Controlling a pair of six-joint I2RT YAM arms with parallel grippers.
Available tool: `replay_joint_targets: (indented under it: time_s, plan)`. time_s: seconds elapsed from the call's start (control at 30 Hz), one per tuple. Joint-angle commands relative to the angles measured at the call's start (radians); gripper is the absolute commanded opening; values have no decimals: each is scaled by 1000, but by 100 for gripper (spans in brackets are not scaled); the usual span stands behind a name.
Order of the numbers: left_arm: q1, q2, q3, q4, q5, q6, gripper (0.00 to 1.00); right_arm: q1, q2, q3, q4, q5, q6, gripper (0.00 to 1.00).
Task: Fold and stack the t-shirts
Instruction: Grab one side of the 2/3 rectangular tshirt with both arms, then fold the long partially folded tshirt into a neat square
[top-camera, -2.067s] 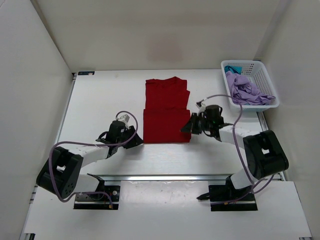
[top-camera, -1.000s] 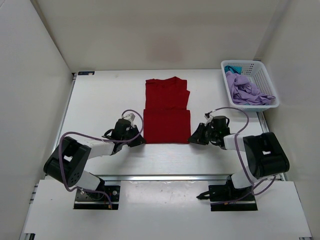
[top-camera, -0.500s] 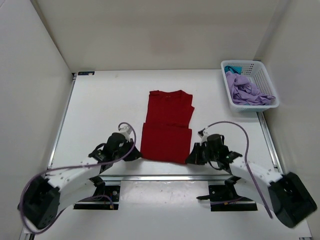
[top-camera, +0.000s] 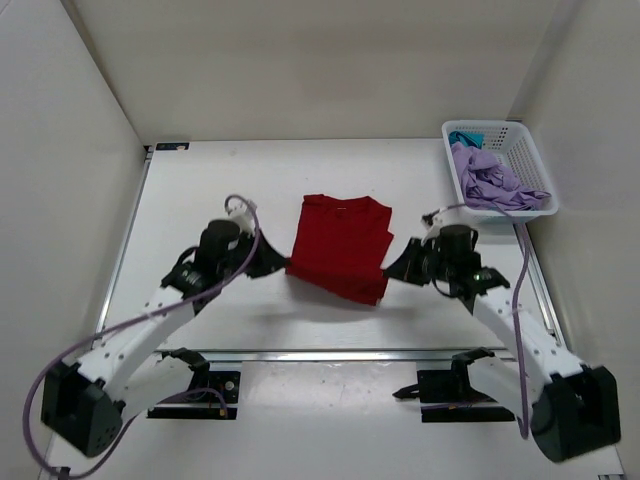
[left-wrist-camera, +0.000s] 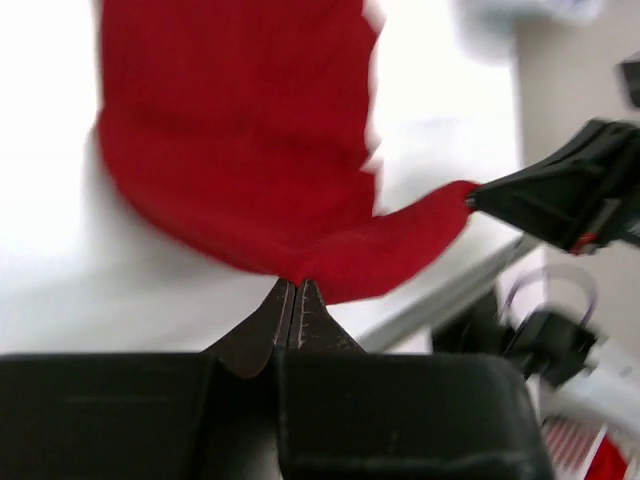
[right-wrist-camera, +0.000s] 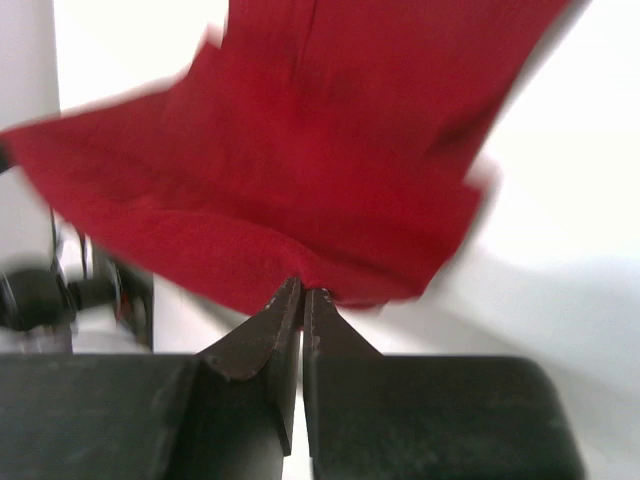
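The dark red t-shirt (top-camera: 340, 240) lies partly folded in the middle of the table, its near hem lifted and sagging between my two grippers. My left gripper (top-camera: 280, 268) is shut on the hem's left corner, and in the left wrist view its jaws (left-wrist-camera: 295, 282) pinch red cloth (left-wrist-camera: 240, 130). The right gripper (top-camera: 392, 272) is shut on the right corner, its tips (right-wrist-camera: 303, 290) closed on red fabric (right-wrist-camera: 330, 150). The lavender t-shirt (top-camera: 495, 183) and a bit of the teal one (top-camera: 464, 137) lie bunched in the basket.
The white lattice basket (top-camera: 527, 152) stands at the table's far right corner, beside the right wall. White walls close in the table on the left, back and right. A metal rail (top-camera: 330, 354) runs along the near edge, in front of the arm bases.
Both grippers closed on the red shirt's near corners and dragged it toward the near edge. Now they have lifted the hem and carried it back over the shirt.
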Motion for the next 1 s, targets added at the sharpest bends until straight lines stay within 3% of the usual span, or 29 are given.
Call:
replay_joint_targets:
  time_s: [0.0,0.2,0.47,0.63,0.73,0.83,0.87,0.9,0.97]
  plan:
    - [25,181,141,147,-47,26,0,-112,147,157,70,-64,-135,0]
    - [74,517,417,229,-134,29,0,-209,530,426,125,-103,-152,0]
    - [124,872,685,243,-167,7,0,-292,894,723,165,-161,-146,0]
    - [163,1053,787,272,-171,-8,11,-298,1093,947,89,-101,-187,0]
    - [184,1082,778,334,-157,-27,16,-299,1176,1064,24,-89,-204,1]
    - [210,1069,770,417,-125,-60,24,-301,1195,1095,42,-94,-183,10]
    - [225,1065,773,422,-119,-60,31,-300,1187,1092,61,-86,-169,21]
    - [224,1059,768,421,-105,-66,32,-295,1177,1090,61,-95,-166,31]
    - [223,1015,727,448,-101,-62,33,-283,1138,1052,64,-82,-183,39]
